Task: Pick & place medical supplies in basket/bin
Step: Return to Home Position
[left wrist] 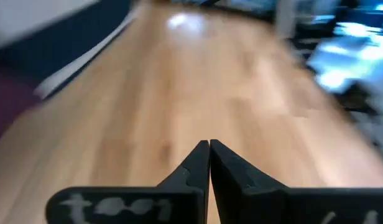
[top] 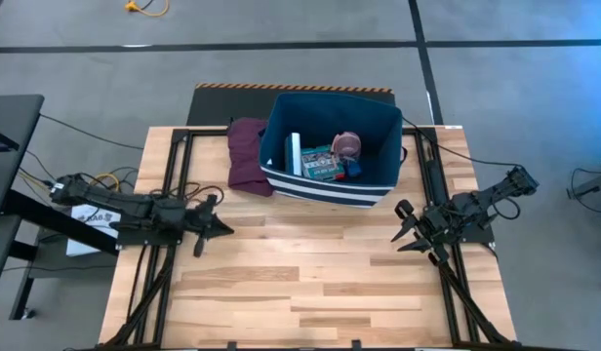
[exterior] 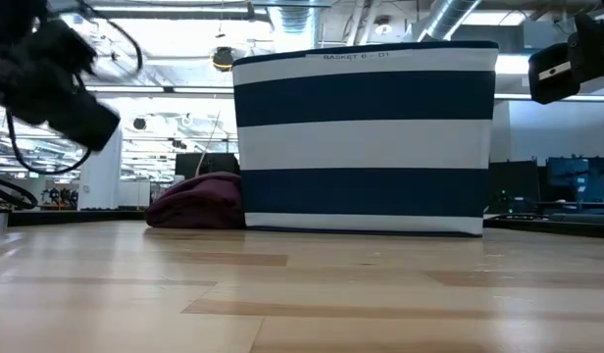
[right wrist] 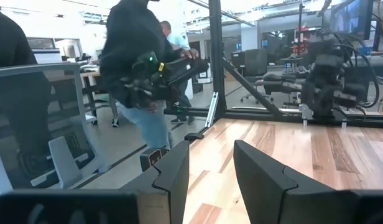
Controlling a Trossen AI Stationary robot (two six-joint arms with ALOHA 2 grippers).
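Topping the striped bin [exterior: 366,127], small lettering [exterior: 365,56] "BASKET 6 - 01".

Pale wooden table [top: 310,288], navy bin [top: 325,188] with white stripes standing at its far middle, maroon folded cloth [top: 247,156] lying just left of it

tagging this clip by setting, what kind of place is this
Probably a robotics lab in an open office: exposed ceiling ducts, desk chairs, a person beside the table.
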